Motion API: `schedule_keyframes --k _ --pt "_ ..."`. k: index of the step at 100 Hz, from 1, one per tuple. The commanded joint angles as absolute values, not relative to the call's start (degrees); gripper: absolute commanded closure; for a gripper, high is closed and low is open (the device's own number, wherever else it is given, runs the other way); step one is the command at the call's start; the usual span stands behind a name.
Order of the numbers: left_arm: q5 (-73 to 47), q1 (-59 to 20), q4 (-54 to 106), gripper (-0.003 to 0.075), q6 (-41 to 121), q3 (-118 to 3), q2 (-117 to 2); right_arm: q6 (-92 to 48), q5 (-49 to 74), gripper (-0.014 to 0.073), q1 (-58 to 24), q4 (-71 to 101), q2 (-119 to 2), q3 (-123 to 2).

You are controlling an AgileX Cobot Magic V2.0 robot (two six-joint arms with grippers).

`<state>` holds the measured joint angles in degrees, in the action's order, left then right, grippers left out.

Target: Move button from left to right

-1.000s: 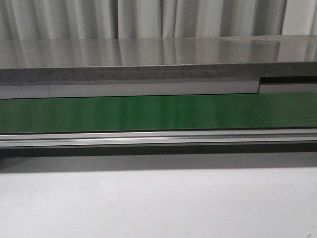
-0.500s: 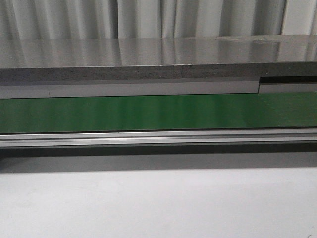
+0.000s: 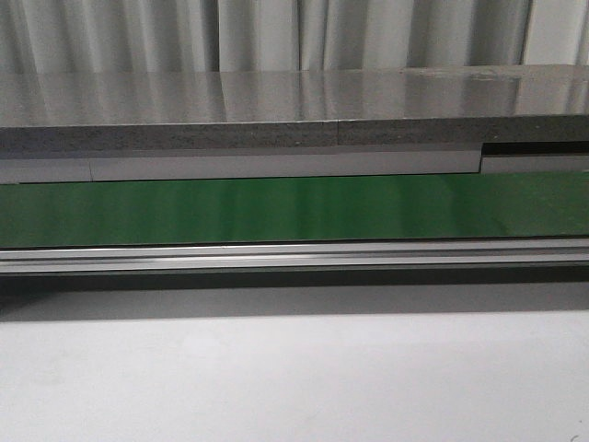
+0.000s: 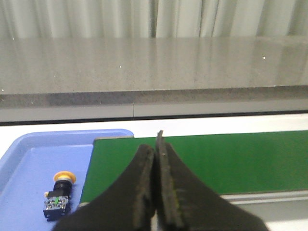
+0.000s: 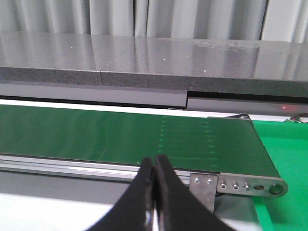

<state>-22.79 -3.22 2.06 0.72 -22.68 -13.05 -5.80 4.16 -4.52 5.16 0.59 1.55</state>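
Left wrist view: left tool (image 4: 155,144) pressed together above green belt (image 4: 231,159); button (image 4: 59,195) lies in blue tray (image 4: 24,163). Right wrist view: right tool (image 5: 154,166) likewise closed. Front view shows neither.

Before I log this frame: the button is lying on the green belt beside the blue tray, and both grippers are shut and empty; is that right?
Not quite. The left wrist view shows the button lying inside the blue tray, beside the green belt, not on it. The rest stands: the left gripper and the right gripper are shut and empty.
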Motion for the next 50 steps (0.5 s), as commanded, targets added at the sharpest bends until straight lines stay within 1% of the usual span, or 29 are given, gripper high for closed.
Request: schedule_keyframes --k 1,13,25,35,50 --pt "-26.05 -3.83 2.88 0.0740 0.32 -30.94 -19.42 -5.88 -0.53 0.0661 -4.44 4.68 1.82 0.72" --pt "-36.03 -3.83 2.88 0.0740 0.32 -39.51 -27.24 -5.88 -0.53 0.0661 -4.44 4.68 1.82 0.72" --pt "-42.73 -3.83 2.88 0.0740 0.32 -46.09 -34.30 -5.88 -0.53 0.0661 -4.44 4.68 1.82 0.72" --pt "-43.72 -3.83 3.44 0.0740 0.32 -49.00 -38.27 -5.88 -0.53 0.0661 -4.44 4.68 1.82 0.72" --pt "-44.50 -3.83 3.76 0.0740 0.32 -49.35 -41.61 -5.88 -0.53 0.0661 -4.44 4.68 1.82 0.72"
